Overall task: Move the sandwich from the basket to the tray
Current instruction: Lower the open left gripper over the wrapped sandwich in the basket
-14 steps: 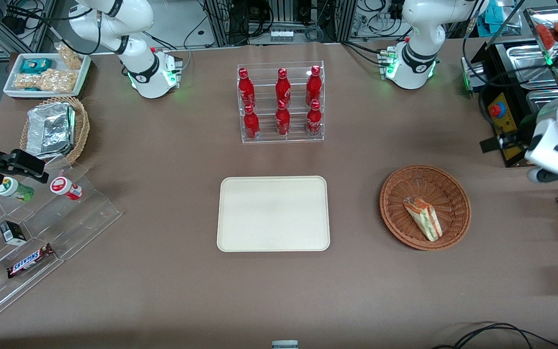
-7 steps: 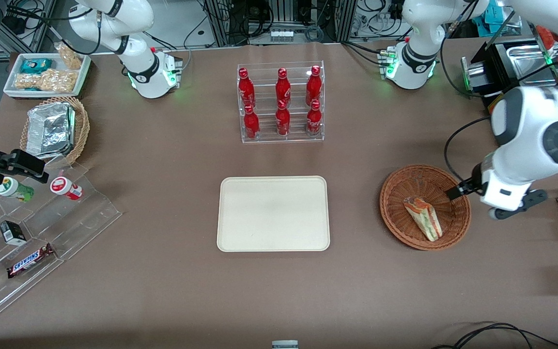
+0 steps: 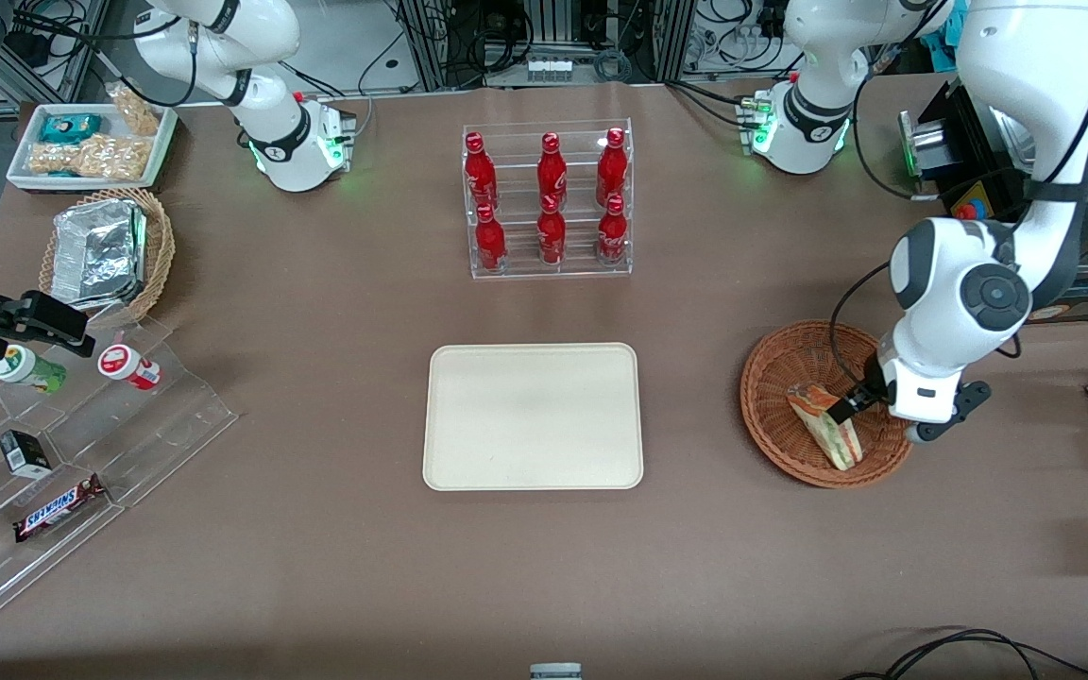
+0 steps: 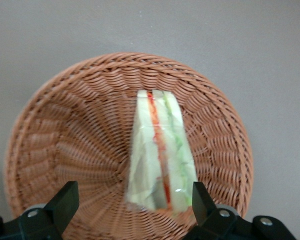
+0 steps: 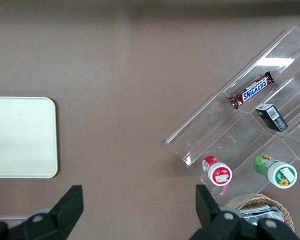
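brown table (image 3: 317,529): basket (image 3: 771,416) held sandwich (image 3: 827,430); gripper (image 4: 135,200) hovered above its wide end, fingers (image 4: 65,200) spread astride, long axis running away from them.

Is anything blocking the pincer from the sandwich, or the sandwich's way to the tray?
Nothing visible. The pincer hangs open directly above the sandwich in the basket, fingers on either side. Between basket and tray lies only bare tabletop.
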`<control>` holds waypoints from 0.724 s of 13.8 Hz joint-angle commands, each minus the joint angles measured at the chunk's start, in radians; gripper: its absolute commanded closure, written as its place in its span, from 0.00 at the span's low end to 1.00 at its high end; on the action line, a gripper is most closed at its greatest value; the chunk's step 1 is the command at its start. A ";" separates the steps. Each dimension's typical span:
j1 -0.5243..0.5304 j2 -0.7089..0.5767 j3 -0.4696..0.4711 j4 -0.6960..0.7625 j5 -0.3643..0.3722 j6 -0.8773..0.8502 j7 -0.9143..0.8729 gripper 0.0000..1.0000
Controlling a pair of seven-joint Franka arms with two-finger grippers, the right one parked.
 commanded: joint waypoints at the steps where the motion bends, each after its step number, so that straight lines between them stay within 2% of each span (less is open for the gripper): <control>1: -0.010 0.041 0.003 0.014 0.011 0.040 -0.037 0.00; 4: -0.011 0.081 0.003 0.005 0.014 0.097 -0.036 0.00; 9: -0.011 0.101 0.003 -0.004 0.016 0.097 -0.036 0.00; 10: -0.011 0.111 0.003 -0.001 0.014 0.097 -0.042 0.12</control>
